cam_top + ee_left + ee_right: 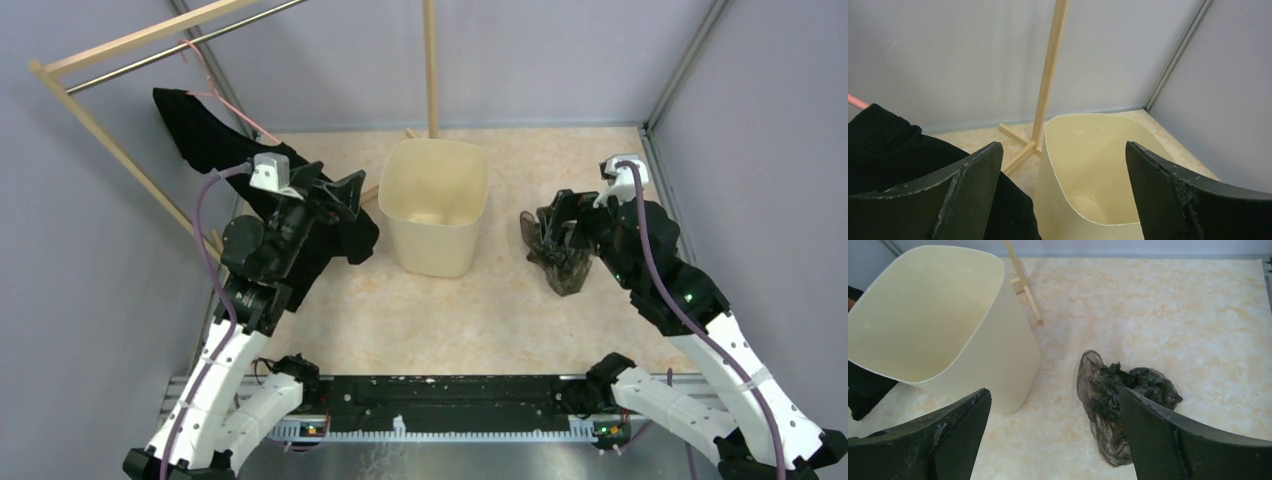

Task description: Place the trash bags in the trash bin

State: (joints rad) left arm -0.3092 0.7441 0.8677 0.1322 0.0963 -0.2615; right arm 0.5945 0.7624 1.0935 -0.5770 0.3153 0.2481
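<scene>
Gaping empty: left tool (1063,150) facing trash bin (1078,170), right tool (1054,396) seeing bin plus crumpled trash bag (1108,385).

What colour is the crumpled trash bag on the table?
The trash bag is translucent dark grey, clearest in the right wrist view.

A black garment (205,135) hangs from a pink hanger (212,88) on a wooden rack (431,70), draping onto the marbled tabletop (500,300).

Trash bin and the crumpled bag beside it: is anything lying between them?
Nothing. Only bare marbled tabletop separates the trash bin from the crumpled dark trash bag, clearest in the right wrist view.
</scene>
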